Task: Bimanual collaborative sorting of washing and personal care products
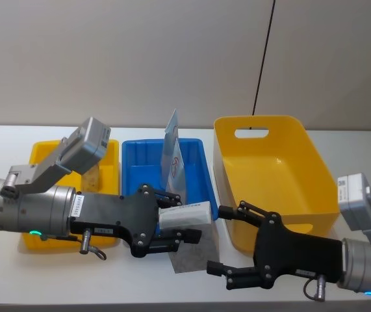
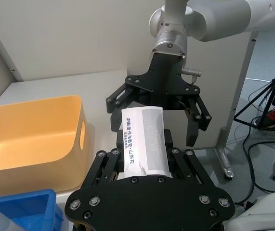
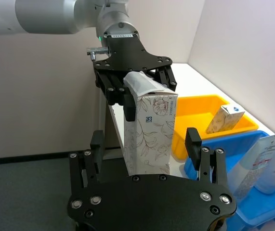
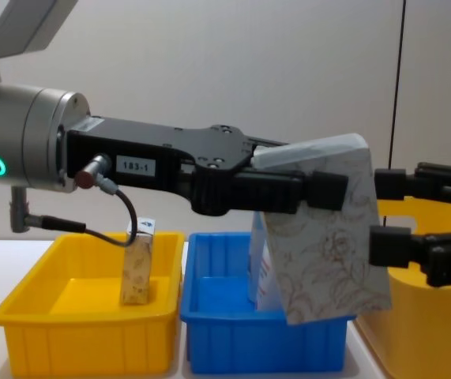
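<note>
handover geometry: carton (image 1: pixel 185 216) hangs in mid-air, clamped by its upper end in the left claw (image 1: pixel 177 221), which reaches in from nine o'clock in the head view. right claw (image 1: pixel 219 239) faces it from three o'clock, fingers (image 3: pixel 193 142) spread wide and gripping nothing. so the carton lies at nine o'clock from the right claw, right at its mouth. in the right wrist view the carton's lower half shows between the two spread fingers with a gap on each side, though whether it is already inside their reach or just short of it i cannot tell.

long axis of the carton runs near upright, top tipped slightly toward eleven o'clock in the chest view, bottom end free below the left claw's hold. that free lower half looks like the part open to the right claw. the likely next move is a short advance toward nine o'clock, then a squeeze across the carton's narrow width before the left lets go.

behind the carton, blue tray (image 1: pixel 143 162) with a tube (image 1: pixel 173 156) stands at twelve o'clock, yellow tray (image 1: pixel 41 151) with a second carton (image 1: pixel 93 177) at ten, and the big yellow bin (image 1: pixel 276 169) at two, nearer the right arm.
</note>
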Action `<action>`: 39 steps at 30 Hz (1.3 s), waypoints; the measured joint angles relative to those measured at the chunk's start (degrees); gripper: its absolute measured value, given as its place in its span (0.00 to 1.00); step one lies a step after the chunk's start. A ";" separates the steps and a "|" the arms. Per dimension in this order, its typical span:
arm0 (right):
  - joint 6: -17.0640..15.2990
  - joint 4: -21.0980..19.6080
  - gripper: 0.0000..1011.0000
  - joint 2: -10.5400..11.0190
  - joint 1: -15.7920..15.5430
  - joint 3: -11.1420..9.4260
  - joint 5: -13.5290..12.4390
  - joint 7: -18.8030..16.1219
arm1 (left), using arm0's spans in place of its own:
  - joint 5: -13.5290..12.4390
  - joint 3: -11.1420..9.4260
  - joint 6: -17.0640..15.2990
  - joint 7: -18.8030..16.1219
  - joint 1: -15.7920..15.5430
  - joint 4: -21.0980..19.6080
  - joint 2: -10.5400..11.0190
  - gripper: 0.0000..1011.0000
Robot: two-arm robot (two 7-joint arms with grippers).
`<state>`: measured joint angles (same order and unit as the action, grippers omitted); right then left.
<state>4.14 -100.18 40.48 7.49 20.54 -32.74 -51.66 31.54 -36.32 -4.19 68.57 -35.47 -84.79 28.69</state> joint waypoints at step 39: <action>-5.58 3.90 0.99 -0.77 6.81 6.22 2.47 0.65 | 0.00 0.00 0.00 0.00 0.00 0.00 0.00 0.36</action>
<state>-1.44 -96.28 39.71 14.30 26.77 -30.28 -51.01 31.54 -36.32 -4.19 68.57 -35.47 -84.79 28.69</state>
